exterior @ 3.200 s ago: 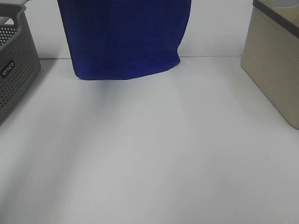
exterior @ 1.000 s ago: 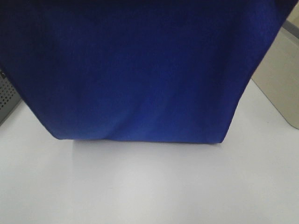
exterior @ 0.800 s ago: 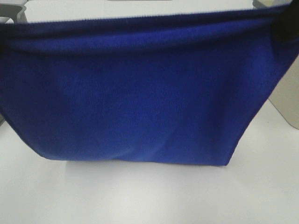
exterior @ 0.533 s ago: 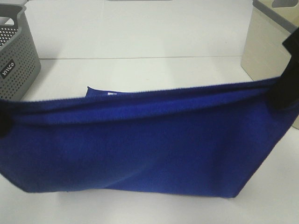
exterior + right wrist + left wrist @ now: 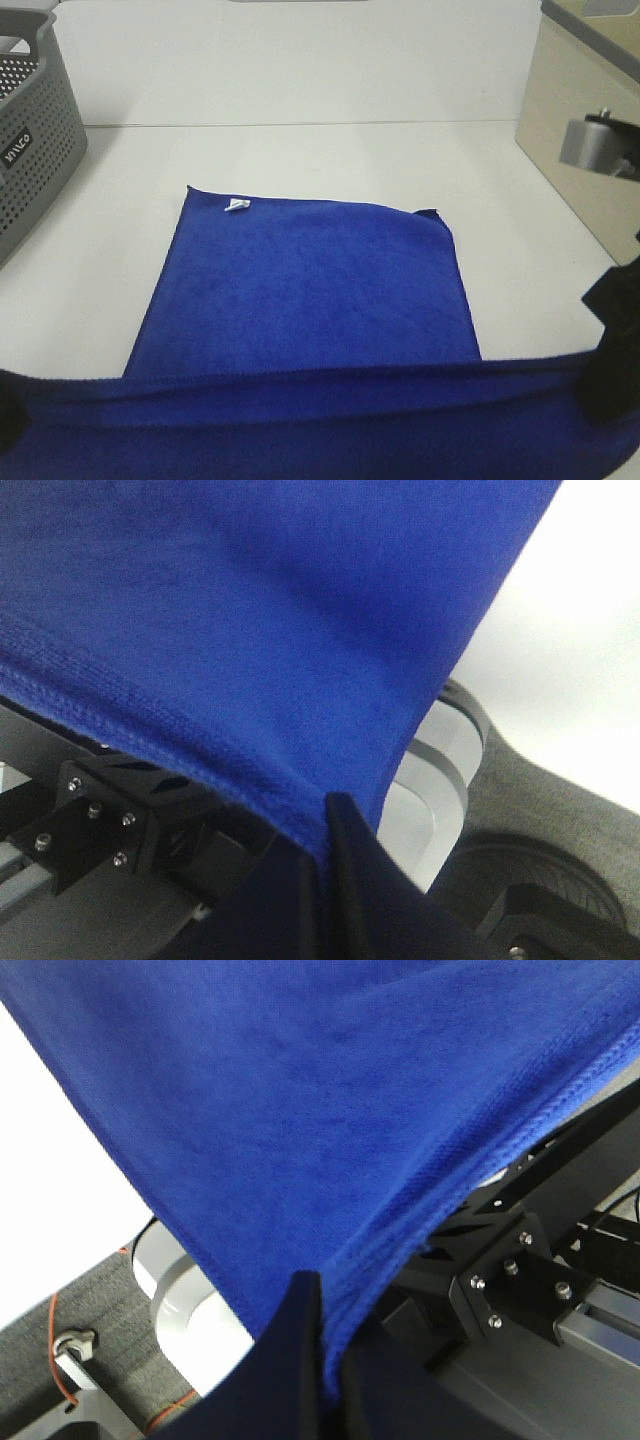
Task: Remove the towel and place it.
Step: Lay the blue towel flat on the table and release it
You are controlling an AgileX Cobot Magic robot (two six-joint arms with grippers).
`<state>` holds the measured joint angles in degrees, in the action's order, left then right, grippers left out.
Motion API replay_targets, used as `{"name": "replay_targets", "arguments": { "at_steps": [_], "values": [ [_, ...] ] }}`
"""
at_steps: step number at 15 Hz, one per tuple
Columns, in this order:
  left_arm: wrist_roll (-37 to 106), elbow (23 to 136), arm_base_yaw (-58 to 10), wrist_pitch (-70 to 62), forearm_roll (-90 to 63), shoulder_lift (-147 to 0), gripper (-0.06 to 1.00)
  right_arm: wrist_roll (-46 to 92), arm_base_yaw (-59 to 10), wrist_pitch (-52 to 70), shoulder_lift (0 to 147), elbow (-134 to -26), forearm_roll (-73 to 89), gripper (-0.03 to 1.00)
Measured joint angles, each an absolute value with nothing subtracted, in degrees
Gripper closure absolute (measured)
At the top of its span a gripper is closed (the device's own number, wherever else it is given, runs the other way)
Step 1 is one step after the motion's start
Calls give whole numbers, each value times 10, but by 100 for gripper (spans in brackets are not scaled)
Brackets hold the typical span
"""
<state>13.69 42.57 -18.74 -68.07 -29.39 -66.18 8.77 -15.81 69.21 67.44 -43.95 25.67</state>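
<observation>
Towel [image 5: 310, 290] corners between both jaws

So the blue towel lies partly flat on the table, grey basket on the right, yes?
No, the grey basket is on the left in the exterior high view; the towel does lie partly flat on the table.

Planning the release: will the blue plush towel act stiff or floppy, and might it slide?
Probably floppy: the royal-blue plush towel drapes from the left hand and right hand down flat onto the white table. Likely light, since corner pinches carry it. Its pile should resist sliding.
</observation>
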Motion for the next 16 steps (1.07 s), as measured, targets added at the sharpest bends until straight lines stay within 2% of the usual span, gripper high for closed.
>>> {"name": "replay_targets", "arguments": {
  "at_steps": [5, 14, 16],
  "values": [
    [124, 391, -187, -680, -309, -694, 94, 84, -158, 690, 735, -388, 272, 95],
    [124, 390, -187, -679, -327, -832, 94, 88, -158, 678, 872, -386, 267, 95],
    [138, 390, -207, -678, -332, -866, 94, 90, -158, 673, 906, -386, 256, 95]
  ]
}}
